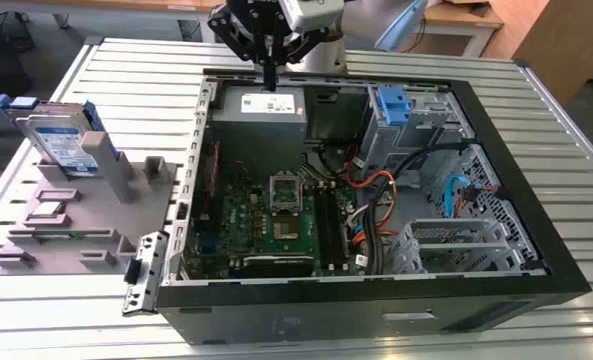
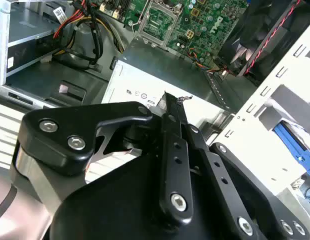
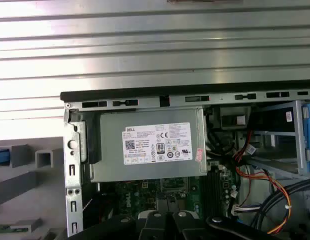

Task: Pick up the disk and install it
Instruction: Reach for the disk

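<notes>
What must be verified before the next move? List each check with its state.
1. Gripper empty: ok; it carries nothing.
2. Gripper open for a grasp: not ok; the jaws are shut.
3. Disk accessible: ok; it stands upright in the grey holder, outside the case, at the exterior view's left.
4. Gripper over the disk: not ok; it hangs above the power supply.
5. Drive bay free: cannot tell; a blue bracket sits at it.
</notes>
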You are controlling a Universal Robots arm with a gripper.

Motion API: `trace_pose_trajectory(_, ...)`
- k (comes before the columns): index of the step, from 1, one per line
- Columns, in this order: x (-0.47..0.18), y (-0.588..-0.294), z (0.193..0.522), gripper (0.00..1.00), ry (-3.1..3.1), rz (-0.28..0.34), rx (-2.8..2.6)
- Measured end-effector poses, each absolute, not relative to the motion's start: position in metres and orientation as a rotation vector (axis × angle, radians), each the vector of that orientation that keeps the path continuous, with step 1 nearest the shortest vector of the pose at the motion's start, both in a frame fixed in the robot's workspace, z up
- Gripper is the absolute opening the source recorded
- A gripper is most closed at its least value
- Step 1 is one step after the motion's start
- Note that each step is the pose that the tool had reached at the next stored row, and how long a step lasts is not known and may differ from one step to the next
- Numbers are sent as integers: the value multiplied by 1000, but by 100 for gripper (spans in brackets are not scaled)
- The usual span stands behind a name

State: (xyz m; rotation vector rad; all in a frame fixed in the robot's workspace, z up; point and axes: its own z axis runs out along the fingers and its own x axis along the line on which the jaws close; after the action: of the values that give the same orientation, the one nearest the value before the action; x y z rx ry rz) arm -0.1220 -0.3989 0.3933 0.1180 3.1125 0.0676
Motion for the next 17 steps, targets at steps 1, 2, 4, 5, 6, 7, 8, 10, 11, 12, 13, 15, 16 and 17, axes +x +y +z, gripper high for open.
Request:
trace_pose_trajectory(1,-122,-399,393,11,3112,68,118)
trace_pose_trajectory(2,-122,-399,393,11,3112,68,118)
trace_pose_trajectory(4,-122,-399,393,11,3112,68,118)
trace_pose_trajectory(5,-122,-399,393,11,3113,68,118)
trace_pose_trajectory(6,-122,-399,393,11,3112,68,118)
trace_pose_trajectory(7,-122,-399,393,11,3112,68,118)
trace_pose_trajectory(8,-122,-399,393,11,3113,68,118)
trace_pose_trajectory(10,-123,-399,393,11,3112,68,118)
trace_pose_trajectory(11,-124,-399,393,11,3112,68,118)
trace_pose_trajectory(12,-124,-399,393,11,3112,68,118)
trace_pose_trajectory(13,-125,-399,393,11,3112,68,118)
trace_pose_trajectory(15,-127,-399,393,11,3113,68,118)
trace_pose_trajectory(16,-128,-399,393,11,3113,68,118)
trace_pose_trajectory(17,-129,-399,393,11,3113,68,118)
